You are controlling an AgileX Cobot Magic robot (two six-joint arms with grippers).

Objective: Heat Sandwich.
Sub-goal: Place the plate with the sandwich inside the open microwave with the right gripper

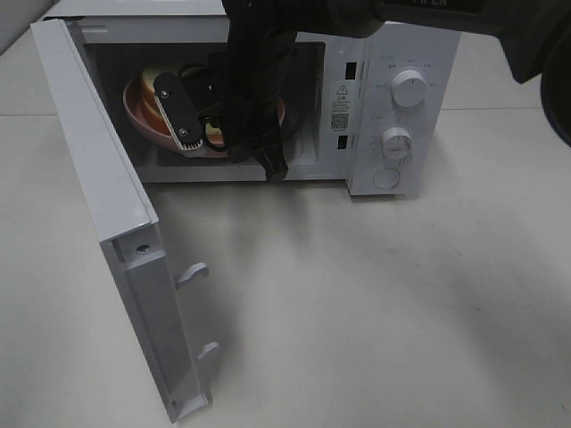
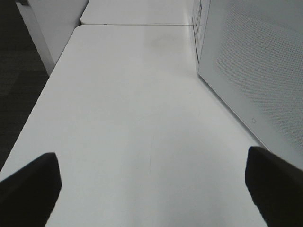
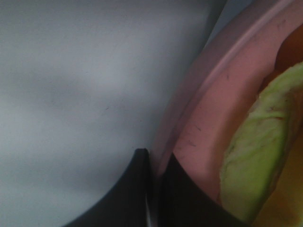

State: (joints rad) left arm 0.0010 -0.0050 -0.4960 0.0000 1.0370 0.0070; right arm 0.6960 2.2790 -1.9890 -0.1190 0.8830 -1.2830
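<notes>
Microwave (image 1: 393, 107) was noted standing on the table (image 1: 357, 294) with its door (image 1: 107, 232) swung fully open. The right arm was reached into the microwave's cavity. The right gripper (image 3: 154, 158) was seen with its jaws pinched tight on the rim of the pink plate (image 3: 213, 109), one finger on either face of the rim. The sandwich (image 3: 265, 156) was found on that plate, inside the microwave, well in from the door opening. Only a pale yellow-green slice and an orange edge were visible in the wrist view, and it was largely hidden by the arm in the high view. Whether the plate was resting on the cavity floor or carried clear of it could not be told. The left gripper (image 2: 151, 165) was recorded outside the microwave, next to its side wall, above bare table, jaws spread as wide as they go and nothing between them. Handling judgement: the sandwich was taken to be light, soft and loosely stacked, so its layers are likely to shift or slide if the plate is tipped or jolted. A direct pinch on the bread would probably crush it. The stiff plate rim was judged the better place to take hold, with the plate kept level.
</notes>
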